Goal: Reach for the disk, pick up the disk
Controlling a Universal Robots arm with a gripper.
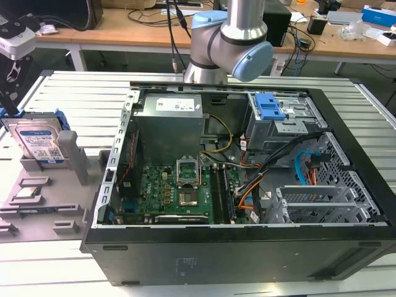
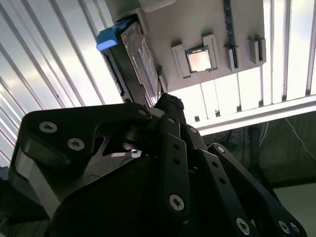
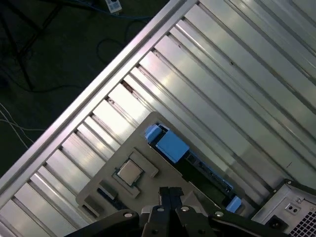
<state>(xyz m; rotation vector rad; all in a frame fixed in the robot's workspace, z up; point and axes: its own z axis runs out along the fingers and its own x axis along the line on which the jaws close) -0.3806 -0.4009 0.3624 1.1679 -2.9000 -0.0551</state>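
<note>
Jaws [image 3: 170, 192] closed and empty, above the disk [image 1: 40, 142], which stands on edge in a grey holder [image 1: 46, 204] at the edge of the table [image 1: 68, 93], exterior view's left. Judged rigid, fairly heavy, shock-sensitive; grip its blue-bracketed side edges.

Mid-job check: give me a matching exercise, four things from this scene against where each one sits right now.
Things:
1. the disk
2. processor chip
3. green motherboard
4. blue latch

Places:
A. on the drive cage inside the case
B. lying flat in a recess of the grey tray
C. standing on edge in the grey tray's slot
D. on the floor of the open case

Pairs: 1-C; 2-B; 3-D; 4-A
</note>
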